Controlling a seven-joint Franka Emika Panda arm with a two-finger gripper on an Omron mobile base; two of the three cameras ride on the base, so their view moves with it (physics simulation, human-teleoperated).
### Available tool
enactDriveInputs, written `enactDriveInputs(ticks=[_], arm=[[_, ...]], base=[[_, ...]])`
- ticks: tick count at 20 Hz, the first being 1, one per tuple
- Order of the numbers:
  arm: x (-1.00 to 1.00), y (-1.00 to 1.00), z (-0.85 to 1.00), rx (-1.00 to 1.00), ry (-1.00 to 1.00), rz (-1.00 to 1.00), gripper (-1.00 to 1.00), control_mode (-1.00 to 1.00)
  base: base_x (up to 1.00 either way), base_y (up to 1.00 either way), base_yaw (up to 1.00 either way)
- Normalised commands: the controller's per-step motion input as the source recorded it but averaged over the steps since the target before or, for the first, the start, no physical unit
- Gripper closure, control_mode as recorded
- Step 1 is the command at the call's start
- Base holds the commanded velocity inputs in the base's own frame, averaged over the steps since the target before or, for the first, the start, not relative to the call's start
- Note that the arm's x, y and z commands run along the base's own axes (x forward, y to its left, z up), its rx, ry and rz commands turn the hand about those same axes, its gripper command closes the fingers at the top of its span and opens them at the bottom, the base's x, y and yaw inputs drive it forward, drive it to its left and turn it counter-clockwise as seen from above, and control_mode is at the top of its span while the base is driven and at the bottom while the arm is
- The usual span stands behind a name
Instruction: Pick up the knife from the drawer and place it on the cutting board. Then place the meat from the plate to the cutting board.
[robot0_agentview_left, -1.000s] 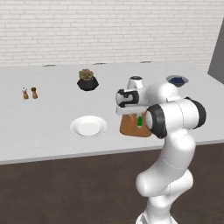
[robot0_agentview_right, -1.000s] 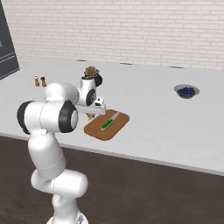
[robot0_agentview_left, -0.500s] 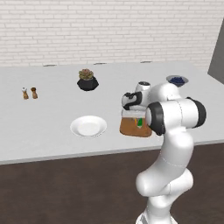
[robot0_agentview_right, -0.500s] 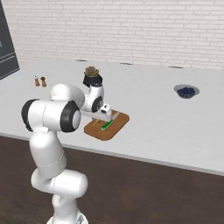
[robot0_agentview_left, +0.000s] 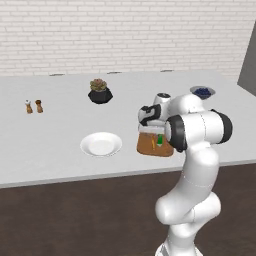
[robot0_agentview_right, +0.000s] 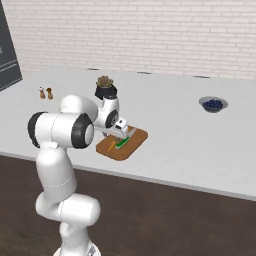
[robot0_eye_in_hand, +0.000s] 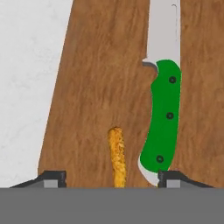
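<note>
The meat, a thin orange-brown strip, lies flat on the cutting board, between the two fingertips of the gripper, whose jaws stand spread apart with nothing pinched between them. Just beside the strip lies the knife, its green handle parallel to the meat and its pale blade pointing away along the board; the two look close but apart. From the base cameras the gripper hangs low over the board, and the white plate sits bare on the counter nearby.

Judging from this, both things are on the board and the step in hand is the let-go. To finish it well, the hand should lift straight up, with the jaws kept wide, so neither fingertip drags the strip or nudges the knife handle, which sits right by one tip. Any sideways swing should wait until the fingers are above both things.
</note>
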Motion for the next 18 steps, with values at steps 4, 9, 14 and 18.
enactDriveInputs(ticks=[4,9,14,18], arm=[[-0.03,0.0,0.31,0.0,-0.12,-0.04,-1.0,-1.0],[-0.72,0.0,0.88,0.0,-0.19,0.0,-1.0,-1.0],[-1.0,0.0,0.81,0.0,-0.23,0.0,-1.0,-1.0],[-1.0,0.0,0.76,0.07,-0.2,0.0,-1.0,-1.0]], base=[[0.0,0.0,0.0],[0.0,0.0,0.0],[0.0,0.0,0.0],[0.0,0.0,0.0]])
